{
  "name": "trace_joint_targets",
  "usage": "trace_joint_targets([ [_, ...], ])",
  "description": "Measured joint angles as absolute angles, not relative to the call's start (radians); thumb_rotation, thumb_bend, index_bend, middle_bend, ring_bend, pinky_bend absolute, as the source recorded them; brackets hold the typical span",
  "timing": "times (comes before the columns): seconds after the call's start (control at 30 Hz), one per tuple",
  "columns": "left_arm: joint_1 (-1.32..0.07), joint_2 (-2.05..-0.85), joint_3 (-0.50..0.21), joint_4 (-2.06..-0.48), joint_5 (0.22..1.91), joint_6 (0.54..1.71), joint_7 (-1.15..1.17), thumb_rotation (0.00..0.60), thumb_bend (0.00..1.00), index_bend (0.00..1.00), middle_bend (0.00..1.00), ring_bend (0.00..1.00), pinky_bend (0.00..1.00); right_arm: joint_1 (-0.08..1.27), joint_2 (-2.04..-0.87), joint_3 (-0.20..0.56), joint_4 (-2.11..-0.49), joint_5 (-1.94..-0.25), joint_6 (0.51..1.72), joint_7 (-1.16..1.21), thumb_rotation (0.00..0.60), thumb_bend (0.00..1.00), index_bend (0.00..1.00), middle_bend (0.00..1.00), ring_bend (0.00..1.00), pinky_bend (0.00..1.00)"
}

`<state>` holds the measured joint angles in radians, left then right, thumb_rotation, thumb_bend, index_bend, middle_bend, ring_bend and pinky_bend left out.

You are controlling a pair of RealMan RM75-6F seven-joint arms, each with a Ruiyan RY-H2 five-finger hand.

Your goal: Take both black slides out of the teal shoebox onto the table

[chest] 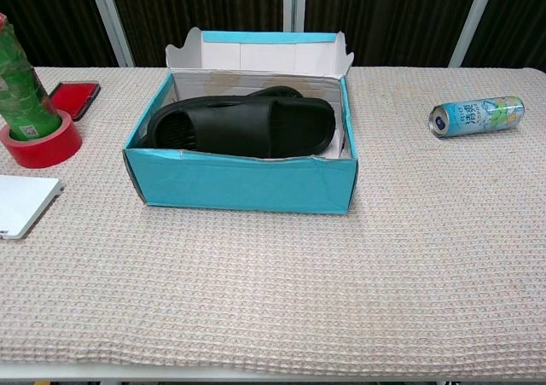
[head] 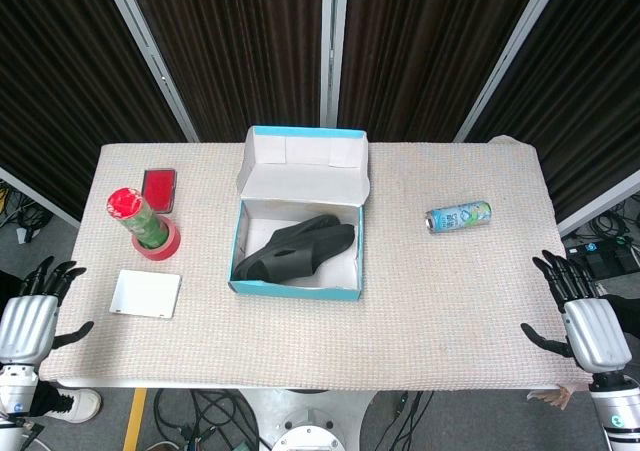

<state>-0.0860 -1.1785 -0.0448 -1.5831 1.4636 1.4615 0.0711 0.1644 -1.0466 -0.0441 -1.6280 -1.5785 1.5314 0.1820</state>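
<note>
**Both hands off the table edge, slides in box**

My left hand (head: 28, 316) hangs past the table's left edge, at about 8 o'clock from the teal shoebox (head: 297, 289). Fingers spread, holding nothing. My right hand (head: 585, 321) sits off the right edge at about 4 o'clock from the box, fingers likewise splayed and free. Neither shows in the chest view.

Shoebox at table centre, lid flap standing up on the far side. Black slides (head: 295, 250) lie inside, angled across the white floor; from the chest view (chest: 243, 125) they read as one dark mass, so I cannot tell how the two are stacked.

At 9 o'clock of the box: green can (head: 140, 217) upright inside a red tape roll (head: 160, 245), red case (head: 159, 188) behind, white card (head: 146, 293) nearer me. At 3 o'clock, well apart: drink can (head: 459, 216) on its side.
</note>
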Motion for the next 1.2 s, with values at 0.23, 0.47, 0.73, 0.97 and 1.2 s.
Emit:
trace_joint_targets([
  [0.23, -0.082, -1.181, -0.049, -1.589, 1.451, 1.469, 0.077, 0.600, 0.14, 0.20, 0.14, 0.03, 0.15, 0.180, -1.052, -0.027, -1.631, -1.595, 1.501, 0.177, 0.600, 0.10, 0.00, 0.00, 0.00, 0.00],
  [0.47, -0.079, -1.176, -0.049, -1.597, 1.444, 1.468, 0.073, 0.600, 0.14, 0.20, 0.14, 0.03, 0.15, 0.210, -1.052, -0.012, -1.637, -1.627, 1.468, 0.163, 0.600, 0.10, 0.00, 0.00, 0.00, 0.00],
  [0.73, -0.066, -1.169, -0.042, -1.598, 1.445, 1.477, 0.048, 0.600, 0.14, 0.20, 0.14, 0.03, 0.15, 0.396, -1.061, 0.062, -1.678, -1.633, 1.236, 0.089, 0.600, 0.10, 0.00, 0.02, 0.00, 0.00],
  [0.97, -0.048, -1.163, -0.035, -1.579, 1.428, 1.479, 0.013, 0.600, 0.14, 0.20, 0.14, 0.03, 0.15, 0.700, -1.228, 0.189, -1.608, -1.535, 0.920, 0.027, 0.600, 0.10, 0.00, 0.04, 0.00, 0.00],
  [1.2, -0.040, -1.156, -0.037, -1.563, 1.414, 1.473, -0.030, 0.600, 0.14, 0.20, 0.14, 0.03, 0.15, 0.900, -1.490, 0.259, -1.372, -1.441, 0.785, -0.037, 0.600, 0.10, 0.00, 0.03, 0.00, 0.00],
])
